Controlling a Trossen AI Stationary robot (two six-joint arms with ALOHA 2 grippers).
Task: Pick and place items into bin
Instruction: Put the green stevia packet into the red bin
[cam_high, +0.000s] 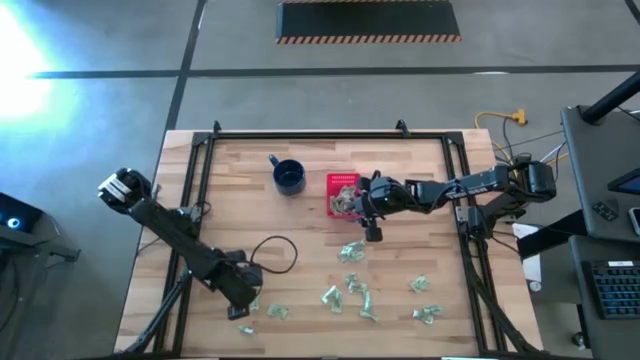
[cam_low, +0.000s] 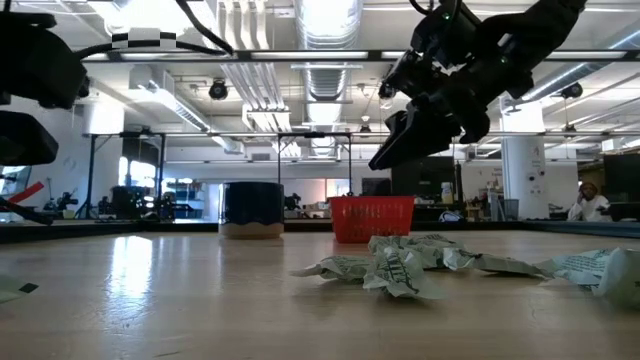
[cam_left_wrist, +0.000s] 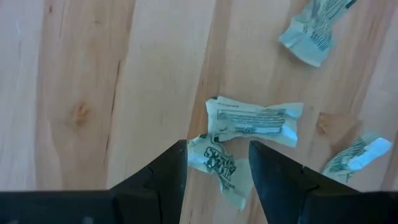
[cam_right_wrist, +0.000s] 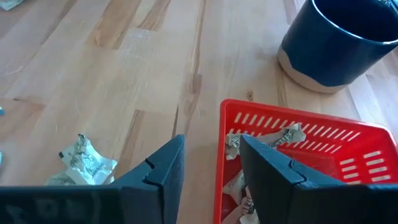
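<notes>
The red basket stands mid-table and holds several wrappers. More pale green wrappers lie scattered on the near half of the table. My right gripper hangs open and empty over the basket's near right corner, well above its rim in the low view. My left gripper is low over the near left wrappers. It is open, its fingers standing either side of one crumpled wrapper that lies flat on the wood. Whether they touch it does not show.
A dark blue mug stands just left of the basket. A black cable loop hangs in the air from my left arm. A black frame runs along the table's far and side edges. Other wrappers lie close beyond my left fingers.
</notes>
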